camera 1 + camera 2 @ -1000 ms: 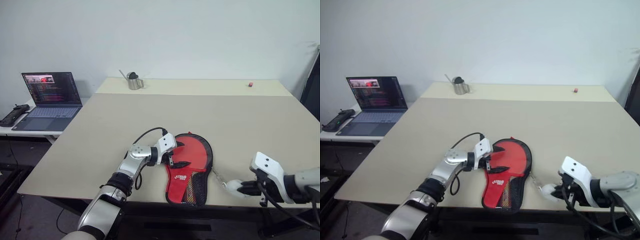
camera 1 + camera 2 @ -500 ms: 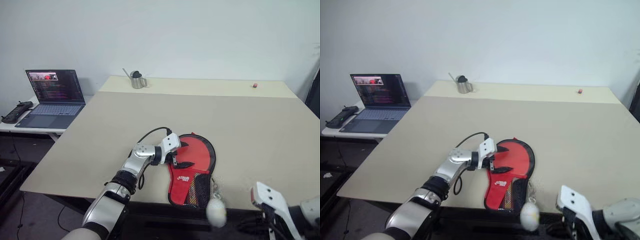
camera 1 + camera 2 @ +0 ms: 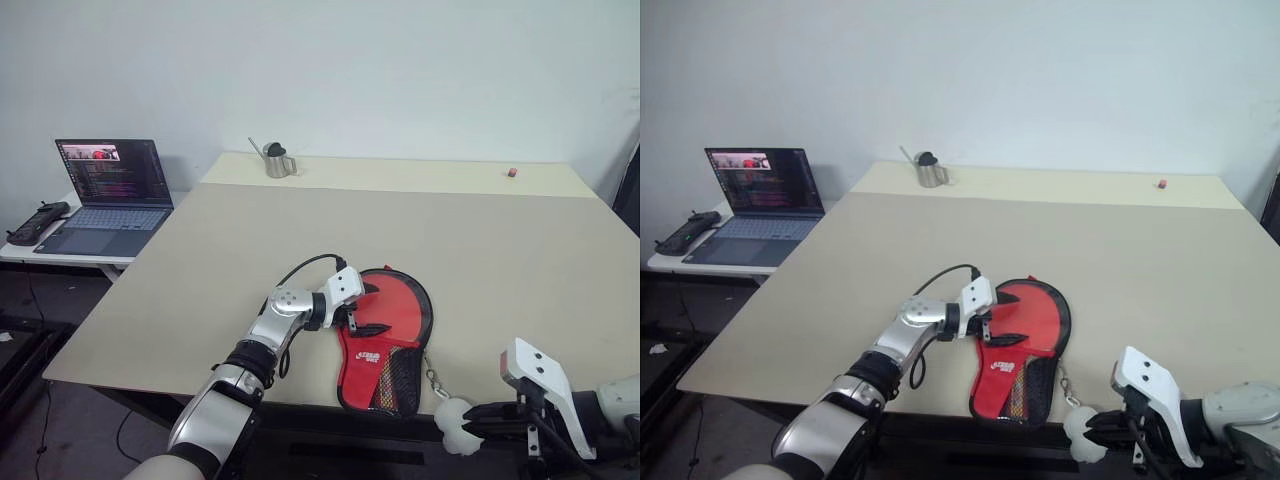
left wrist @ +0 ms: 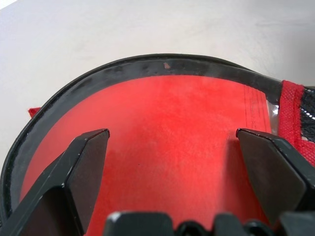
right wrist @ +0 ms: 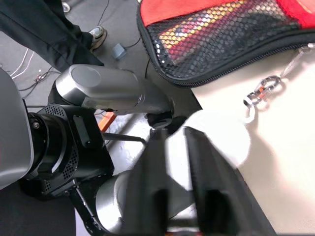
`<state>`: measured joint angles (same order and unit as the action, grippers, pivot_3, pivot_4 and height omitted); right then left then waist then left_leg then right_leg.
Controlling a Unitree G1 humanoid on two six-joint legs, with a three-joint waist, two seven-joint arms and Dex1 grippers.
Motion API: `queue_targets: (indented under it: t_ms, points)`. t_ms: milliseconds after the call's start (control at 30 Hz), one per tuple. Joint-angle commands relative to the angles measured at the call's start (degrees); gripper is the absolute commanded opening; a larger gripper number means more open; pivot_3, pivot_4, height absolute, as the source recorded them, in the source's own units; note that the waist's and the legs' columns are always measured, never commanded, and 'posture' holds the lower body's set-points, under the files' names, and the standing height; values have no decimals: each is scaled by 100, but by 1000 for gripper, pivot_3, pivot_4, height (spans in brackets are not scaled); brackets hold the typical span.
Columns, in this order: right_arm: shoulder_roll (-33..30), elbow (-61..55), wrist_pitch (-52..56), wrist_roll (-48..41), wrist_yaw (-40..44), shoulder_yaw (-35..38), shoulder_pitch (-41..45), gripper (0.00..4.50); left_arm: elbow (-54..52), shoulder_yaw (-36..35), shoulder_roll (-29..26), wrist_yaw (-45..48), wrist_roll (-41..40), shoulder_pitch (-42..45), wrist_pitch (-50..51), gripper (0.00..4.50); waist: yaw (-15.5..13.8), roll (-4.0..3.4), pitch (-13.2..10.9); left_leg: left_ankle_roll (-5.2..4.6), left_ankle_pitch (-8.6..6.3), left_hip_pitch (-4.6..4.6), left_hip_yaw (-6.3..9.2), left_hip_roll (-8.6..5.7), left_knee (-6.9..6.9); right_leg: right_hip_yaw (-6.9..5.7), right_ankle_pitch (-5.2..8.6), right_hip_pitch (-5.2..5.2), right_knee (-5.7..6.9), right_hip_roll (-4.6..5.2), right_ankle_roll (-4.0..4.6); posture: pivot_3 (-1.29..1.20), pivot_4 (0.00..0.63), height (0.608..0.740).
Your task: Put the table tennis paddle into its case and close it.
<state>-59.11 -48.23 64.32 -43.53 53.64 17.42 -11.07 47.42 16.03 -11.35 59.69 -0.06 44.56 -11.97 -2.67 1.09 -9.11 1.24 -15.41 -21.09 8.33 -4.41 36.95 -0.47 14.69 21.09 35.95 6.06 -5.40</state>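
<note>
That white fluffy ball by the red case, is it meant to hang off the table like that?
It looks odd: the pom-pom dangles on its chain past the table edge, at the right gripper fingertips, while the case lies flat.

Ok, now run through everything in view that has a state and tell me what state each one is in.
Case: flat on the table, red mesh side up, zip looks closed at its near end.
Pom-pom: off the table's edge, at the right gripper.
Left gripper: jaws open over the case's red face.
Laptop: open, screen lit.
Metal can: upright.
</note>
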Motion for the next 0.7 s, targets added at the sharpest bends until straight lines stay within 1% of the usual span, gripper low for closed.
queue_targets:
  t_ms: [33,233,400,500,567,633,700]
  points:
    - [-117,21,-41,-160,-13,139,95,2004,282,296,2,-26,402,-246,103,4500,0,0,0,0,0,0,0,0,0,0,0,0,0,0,0,0,150,740]
    - [-101,161,-66,-131,-264,-104,375,3990,145,254,34,104,279,-297,116,4500,-3,-1,0,0,0,0,0,0,0,0,0,0,0,0,0,0,150,740]
    - [24,304,54,-83,-653,-322,584,3990,-111,289,6,462,205,-348,29,4500,0,-8,4,0,0,-12,1,1,-2,0,0,13,0,0,0,0,150,740]
    - [115,369,89,-35,-910,-502,671,3990,-249,281,3,609,161,-351,33,4500,2,-8,4,3,-2,-35,7,-2,-2,-2,0,34,-1,0,1,0,150,740]
    - [372,537,124,46,-1253,-721,957,3990,-250,251,26,561,181,-304,23,4500,8,-6,3,4,-3,-41,12,-3,-1,-4,-1,40,-1,0,2,0,150,740]
    - [776,822,218,111,-1677,-950,1452,3990,-188,208,46,493,202,-249,9,4500,33,-6,3,5,-4,-45,21,-3,0,-4,-1,44,-3,0,3,0,150,740]
    - [1079,1100,300,166,-1909,-1140,1854,3990,-160,190,50,475,207,-231,0,4500,46,-8,3,5,-3,-48,27,-6,1,-4,-1,45,-2,1,3,0,150,740]
